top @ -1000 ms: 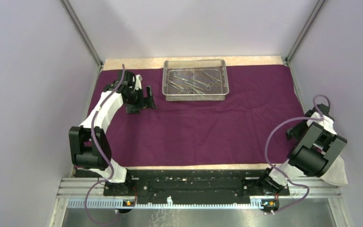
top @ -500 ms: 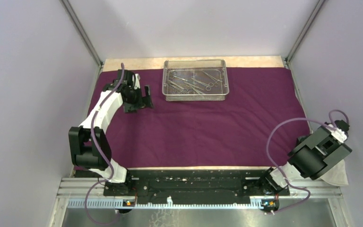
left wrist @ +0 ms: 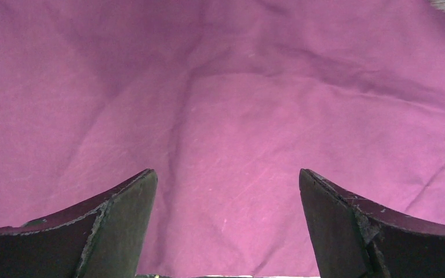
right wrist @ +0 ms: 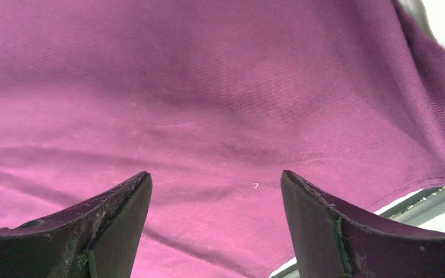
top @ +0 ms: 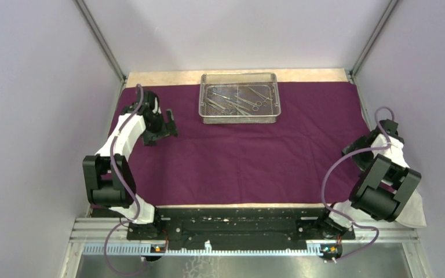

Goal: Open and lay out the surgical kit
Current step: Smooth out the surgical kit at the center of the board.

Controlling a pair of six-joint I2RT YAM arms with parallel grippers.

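I have two grippers, and on both the jaws stand wide apart with nothing between them. Nearest, my right gripper (top: 354, 157) hangs over the right-hand side of the single dark purple cloth wrap (top: 255, 156), which lies spread flat across the table. One white cloth (top: 412, 213) lies off the near right corner, partly under my right arm; my right wrist view shows it too. My right wrist view also gives the wrap's hemmed edge running off to a pale strip beyond, which the overhead view hides behind the arm.

Farther out, my left gripper (top: 168, 124) hangs over the wrap's left part. The tips do not touch it. That wrist view shows soft creases in the fabric that the overhead view barely shows.

Farthest, one silver wire-mesh tray (top: 239, 119) rests on the wrap's far edge, well apart from both grippers. Steel instruments (top: 237, 99) lie crossed inside it, too small to count.
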